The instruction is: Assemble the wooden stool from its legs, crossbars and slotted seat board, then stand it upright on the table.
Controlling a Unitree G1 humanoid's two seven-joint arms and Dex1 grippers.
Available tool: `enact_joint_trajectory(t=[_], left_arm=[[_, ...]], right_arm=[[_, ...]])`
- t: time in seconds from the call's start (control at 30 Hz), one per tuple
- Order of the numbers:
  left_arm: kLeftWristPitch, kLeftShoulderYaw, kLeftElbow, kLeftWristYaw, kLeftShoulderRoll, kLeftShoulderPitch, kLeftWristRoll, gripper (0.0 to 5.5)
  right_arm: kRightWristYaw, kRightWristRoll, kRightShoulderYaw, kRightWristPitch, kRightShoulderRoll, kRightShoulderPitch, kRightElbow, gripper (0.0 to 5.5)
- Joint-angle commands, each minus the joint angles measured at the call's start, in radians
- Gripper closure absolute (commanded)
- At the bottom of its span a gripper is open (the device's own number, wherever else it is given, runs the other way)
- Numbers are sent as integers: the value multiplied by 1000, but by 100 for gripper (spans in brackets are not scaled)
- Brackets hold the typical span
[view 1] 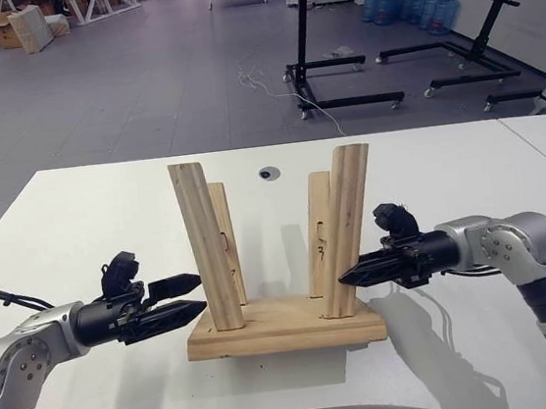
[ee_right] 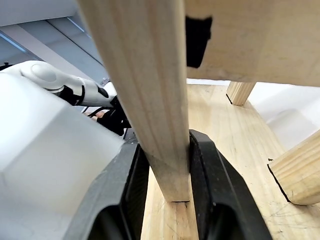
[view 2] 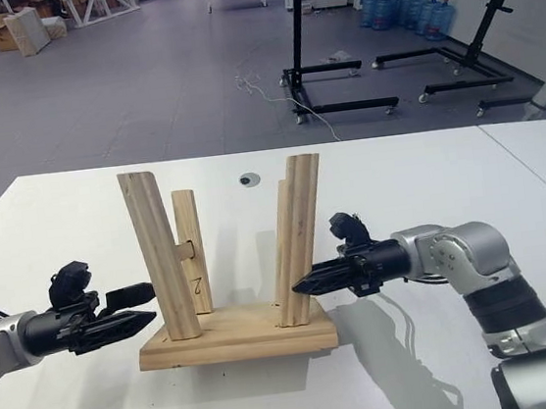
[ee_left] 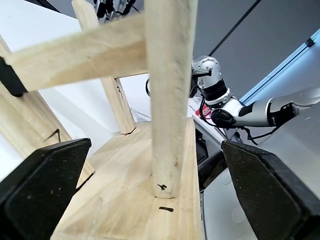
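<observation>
**Stool upside down, right gripper on one leg**

The stool [view 1: 280, 263] rests upside down on the white table [view 1: 77, 217], toward the near edge and about midway between the side edges. Its seat board [view 1: 288, 333] lies flat on the surface and the four legs [view 1: 226, 239] point up. A crossbar [ee_left: 80, 55] joins the two legs on the left side.

The right gripper [view 1: 345, 277] reaches in from the right edge. Its jaws pinch the near right leg [view 1: 346, 226] low down, just above the seat board.

The left gripper [view 1: 200, 292] comes in from the left edge, just beside the base of the near left leg [view 1: 207, 247]. Its jaws are spread wide and hold nothing.

A small round hole [view 1: 269, 173] sits in the table behind the stool, toward the far edge.
</observation>
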Motion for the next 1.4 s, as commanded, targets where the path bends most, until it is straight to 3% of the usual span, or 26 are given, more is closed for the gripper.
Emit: enact_joint_trajectory(t=[0.03, 0.33, 0.57, 0.7, 0.8, 0.9, 1.03, 1.2, 1.4], left_arm=[[-4, -1, 7, 33, -26, 1, 4, 71], [-85, -12, 14, 3, -44, 5, 59, 71], [-102, -23, 24, 13, -53, 4, 74, 71], [-115, -20, 27, 29, -67, 2, 74, 71], [-200, 33, 83, 27, -68, 17, 120, 71], [-370, 34, 75, -19, 5, 88, 281, 71], [-696, -45, 55, -71, 89, 139, 564, 71], [-817, -65, 104, -76, 69, 50, 621, 71], [-999, -223, 224, -68, 52, -20, 806, 71]], right_arm=[[-16, -50, 66, 77, -46, -49, 74, 446], [-27, -26, 79, 187, 55, -194, 281, 447], [49, -114, 143, 137, 49, -274, 452, 309], [108, -132, 51, 37, -14, -240, 512, 288], [185, -62, -69, -13, -103, -103, 337, 288], [92, -111, -204, -229, -69, 25, 236, 288], [46, -421, -174, -913, 0, 240, 233, 288], [90, -511, -100, -1158, 50, 348, 182, 288], [68, -553, -36, -1258, 102, 394, 187, 288]])
